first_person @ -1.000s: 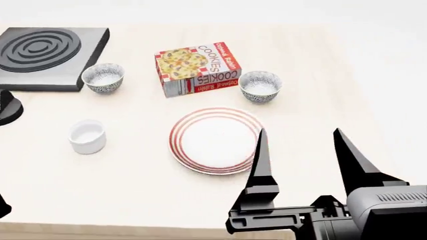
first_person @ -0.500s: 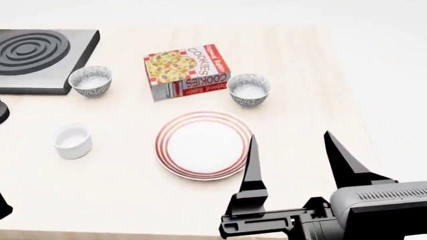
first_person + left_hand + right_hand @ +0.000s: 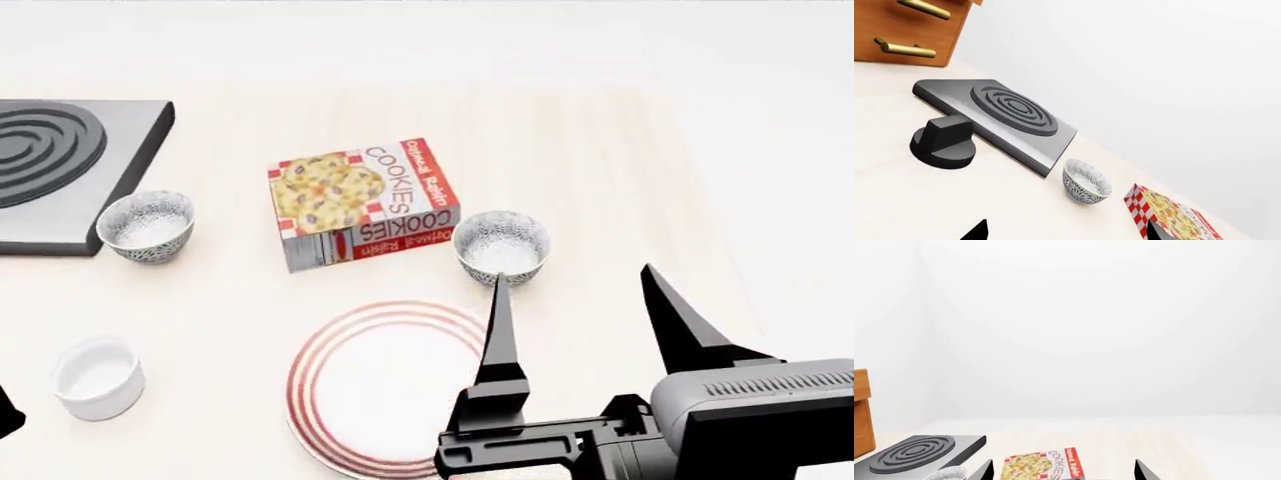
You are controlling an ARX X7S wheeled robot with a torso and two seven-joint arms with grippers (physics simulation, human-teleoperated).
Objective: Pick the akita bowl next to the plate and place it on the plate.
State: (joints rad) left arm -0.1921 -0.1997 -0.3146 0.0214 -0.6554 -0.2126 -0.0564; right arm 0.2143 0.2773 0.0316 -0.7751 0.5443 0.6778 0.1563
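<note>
the right pincer (image 3: 577, 300) hangs wide open and empty above the desk (image 3: 601, 150) — the akita bowl (image 3: 502, 246) sits just beyond the plate (image 3: 374, 385).

Two akita bowls (image 3: 503, 246) (image 3: 147, 225), one plate (image 3: 380, 385), one cup (image 3: 98, 375), one cookie box (image 3: 360, 203), one hotplate (image 3: 67, 170).

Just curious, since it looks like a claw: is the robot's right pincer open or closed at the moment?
Open. In the head view the right gripper shows two black fingers spread wide apart, holding nothing.
</note>
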